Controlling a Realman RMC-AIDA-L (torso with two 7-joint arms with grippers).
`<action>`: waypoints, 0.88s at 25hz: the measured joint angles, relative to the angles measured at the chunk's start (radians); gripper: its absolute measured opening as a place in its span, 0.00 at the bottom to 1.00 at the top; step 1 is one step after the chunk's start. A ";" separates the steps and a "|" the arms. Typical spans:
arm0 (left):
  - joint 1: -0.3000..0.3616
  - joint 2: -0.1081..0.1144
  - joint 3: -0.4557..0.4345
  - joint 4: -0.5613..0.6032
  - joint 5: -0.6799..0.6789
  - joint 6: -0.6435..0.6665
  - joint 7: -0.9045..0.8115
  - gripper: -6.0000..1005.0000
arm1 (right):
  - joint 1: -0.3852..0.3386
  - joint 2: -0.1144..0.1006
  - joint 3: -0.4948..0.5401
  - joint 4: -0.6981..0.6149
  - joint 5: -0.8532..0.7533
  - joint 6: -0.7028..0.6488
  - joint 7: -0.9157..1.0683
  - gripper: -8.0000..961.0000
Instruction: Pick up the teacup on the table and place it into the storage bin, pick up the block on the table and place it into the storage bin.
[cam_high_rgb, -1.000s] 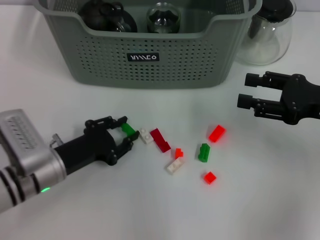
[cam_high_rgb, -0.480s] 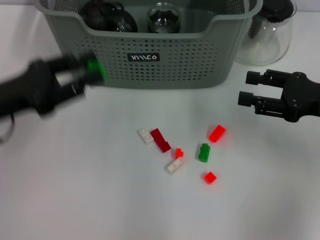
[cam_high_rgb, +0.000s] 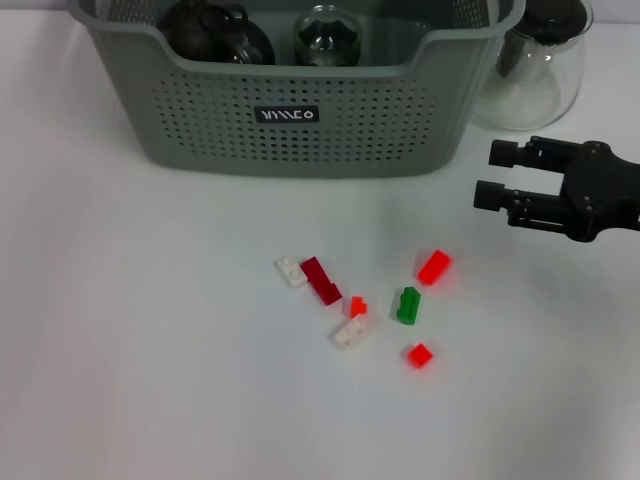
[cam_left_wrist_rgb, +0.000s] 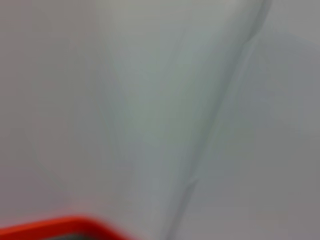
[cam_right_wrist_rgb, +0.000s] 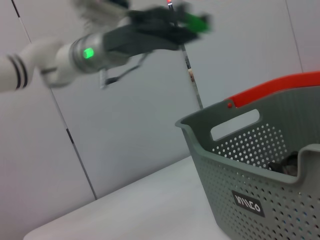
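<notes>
The grey-green storage bin (cam_high_rgb: 300, 110) stands at the back of the table, and its handle side shows in the right wrist view (cam_right_wrist_rgb: 260, 165). A dark rounded vessel (cam_high_rgb: 215, 30) and a glass one (cam_high_rgb: 325, 35) lie inside it; no teacup shows on the table. Several blocks lie in front: white (cam_high_rgb: 291, 271), dark red (cam_high_rgb: 321, 280), green (cam_high_rgb: 407, 305), red (cam_high_rgb: 434, 266). My left gripper (cam_right_wrist_rgb: 192, 22) is out of the head view; the right wrist view shows it high in the air, shut on a green block (cam_right_wrist_rgb: 200, 22). My right gripper (cam_high_rgb: 490, 175) hovers open right of the bin.
A clear glass carafe (cam_high_rgb: 535, 70) stands right of the bin, just behind my right gripper. More blocks lie near the others: white (cam_high_rgb: 350, 331), red (cam_high_rgb: 420, 354), small red (cam_high_rgb: 357, 306). A red handle (cam_right_wrist_rgb: 280, 87) shows on the bin's rim.
My left gripper lifted the green block off the table, swung up and left past the bin's front and left the head view. The right gripper has stayed put.
</notes>
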 joint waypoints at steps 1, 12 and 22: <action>-0.020 0.007 0.056 0.013 0.021 -0.064 -0.037 0.45 | 0.001 0.000 0.000 0.000 0.000 -0.001 0.001 0.76; -0.220 -0.084 0.578 0.097 0.718 -0.517 -0.563 0.47 | 0.005 0.000 0.000 0.000 -0.006 0.004 0.012 0.76; -0.235 -0.164 0.572 0.139 0.872 -0.557 -0.607 0.49 | 0.005 0.000 0.000 0.000 -0.005 0.006 0.012 0.76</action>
